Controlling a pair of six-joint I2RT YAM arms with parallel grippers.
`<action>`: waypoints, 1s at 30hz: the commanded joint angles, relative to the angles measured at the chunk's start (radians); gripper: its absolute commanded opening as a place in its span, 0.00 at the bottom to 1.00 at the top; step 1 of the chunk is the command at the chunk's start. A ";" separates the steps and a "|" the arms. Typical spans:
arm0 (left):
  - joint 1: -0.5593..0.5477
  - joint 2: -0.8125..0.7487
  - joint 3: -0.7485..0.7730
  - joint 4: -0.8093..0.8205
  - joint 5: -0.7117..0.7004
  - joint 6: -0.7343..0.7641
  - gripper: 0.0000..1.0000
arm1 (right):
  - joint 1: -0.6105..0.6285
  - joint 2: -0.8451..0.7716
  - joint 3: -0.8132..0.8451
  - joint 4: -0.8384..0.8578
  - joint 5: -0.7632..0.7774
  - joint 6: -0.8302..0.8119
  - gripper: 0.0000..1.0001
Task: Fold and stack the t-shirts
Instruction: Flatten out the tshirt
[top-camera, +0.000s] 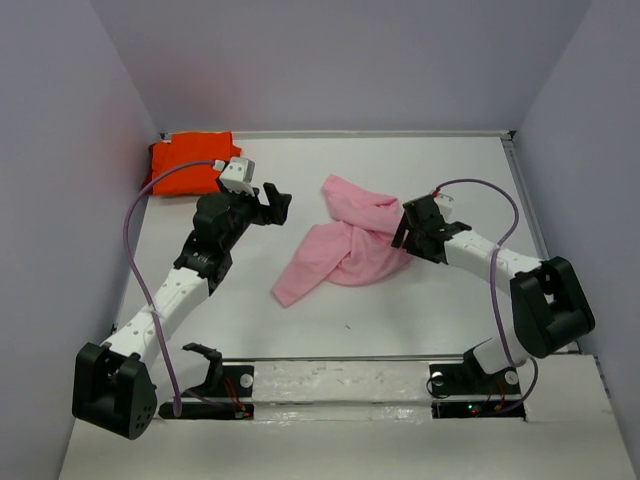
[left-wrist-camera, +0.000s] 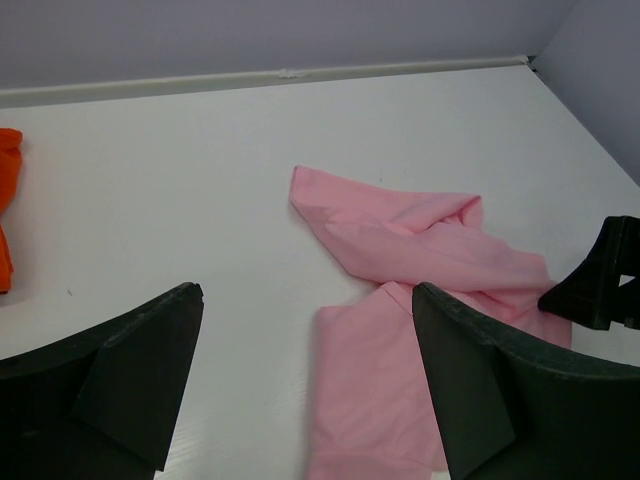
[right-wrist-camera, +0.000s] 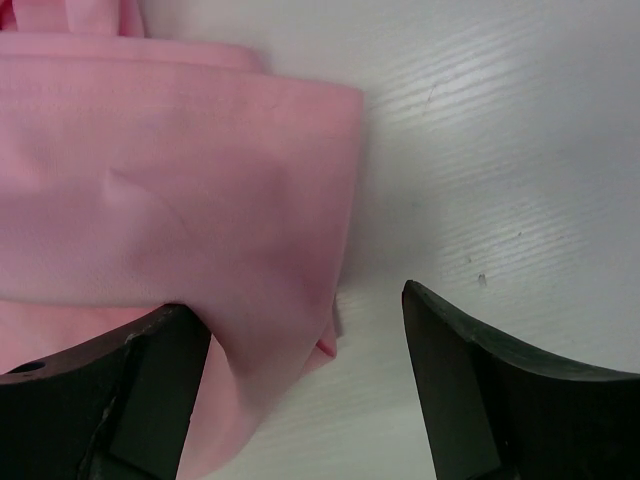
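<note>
crumpled light pink cloth t-shirt laid mid-table, long axis diagonal, far-centre to near-left. right gripper held wide open at shirt's right edge, nothing gripped; judged nearer arm. left gripper wide open, empty, left of shirt, apart. folded bright orange cloth t-shirt lodged in far-left corner. only in right wrist view is pink fold edge seen partly inside jaw gap; hidden from top view.

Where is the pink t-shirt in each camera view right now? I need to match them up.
Top view: pink t-shirt, crumpled, just right of centre.
Left wrist: centre to lower right.
Right wrist: fills the upper left.
Shared landmark: the right gripper, at the shirt's right edge from above, black at the left-wrist picture's right edge.
</note>
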 joint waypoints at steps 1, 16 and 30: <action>0.006 -0.026 -0.003 0.057 0.015 -0.006 0.95 | -0.050 0.028 0.026 0.115 0.007 0.066 0.81; 0.006 -0.023 -0.003 0.059 0.013 0.000 0.95 | -0.077 -0.125 0.095 0.122 -0.002 -0.055 0.78; 0.006 -0.018 -0.007 0.060 0.019 0.000 0.95 | -0.128 0.011 0.100 0.142 0.038 -0.007 0.78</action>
